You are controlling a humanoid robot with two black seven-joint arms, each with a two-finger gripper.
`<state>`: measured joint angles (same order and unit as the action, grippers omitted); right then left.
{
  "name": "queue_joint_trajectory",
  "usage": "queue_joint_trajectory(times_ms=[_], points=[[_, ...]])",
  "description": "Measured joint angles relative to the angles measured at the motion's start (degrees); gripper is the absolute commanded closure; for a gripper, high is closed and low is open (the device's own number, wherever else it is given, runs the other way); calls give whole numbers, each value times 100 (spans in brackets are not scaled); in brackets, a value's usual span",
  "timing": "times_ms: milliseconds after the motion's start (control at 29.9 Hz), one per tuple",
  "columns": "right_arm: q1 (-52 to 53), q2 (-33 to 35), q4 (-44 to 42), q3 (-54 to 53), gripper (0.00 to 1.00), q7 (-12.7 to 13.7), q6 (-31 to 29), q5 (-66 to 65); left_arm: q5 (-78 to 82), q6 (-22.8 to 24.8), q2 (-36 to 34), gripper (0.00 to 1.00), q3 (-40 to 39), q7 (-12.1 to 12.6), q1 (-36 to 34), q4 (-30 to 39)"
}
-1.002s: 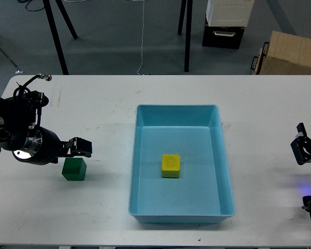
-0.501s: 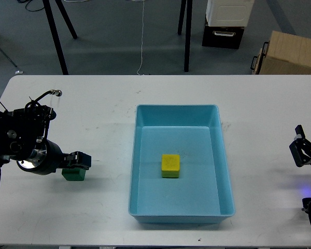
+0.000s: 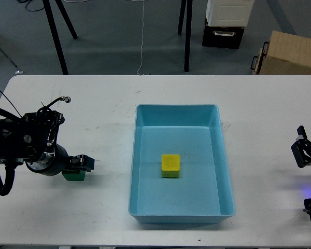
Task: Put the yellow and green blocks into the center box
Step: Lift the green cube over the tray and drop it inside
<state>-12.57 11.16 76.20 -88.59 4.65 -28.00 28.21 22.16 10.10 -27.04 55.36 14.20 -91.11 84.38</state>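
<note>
Our biggest risk here was a poor hold on the green block point(image 3: 73, 175), which sat on the white surface point(image 3: 103, 104) at the lower left of the frame, well apart from the box point(image 3: 225, 171). Our left gripper point(image 3: 82, 164) covered most of it, so we judged that jaws set off-centre could push the block aside or pinch only an edge, and it might then slip out on the way across or catch the box's near wall. Whether the left jaws were open or already closed on the block we could not tell; they were dark and seen nearly end-on. Only a small dark green sliver showed below them, squat and square-edged. The yellow block point(image 3: 170, 165) lay flat in the middle of the box, bright and a little darker along its lower side. Our right gripper point(image 3: 303, 151) hung at the right edge, away from everything, its jaws also unreadable.
</note>
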Motion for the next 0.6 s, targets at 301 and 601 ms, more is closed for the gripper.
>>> queue_joint_trajectory(times_ms=[301,601], points=[[-25,9,8,-19,5,2,0,0,208,-52,64,100,35,-12,-2,-53],[-86,25,10,-36,5,1,0,0,560,-229,-37,100,-162,-40,-461,8]])
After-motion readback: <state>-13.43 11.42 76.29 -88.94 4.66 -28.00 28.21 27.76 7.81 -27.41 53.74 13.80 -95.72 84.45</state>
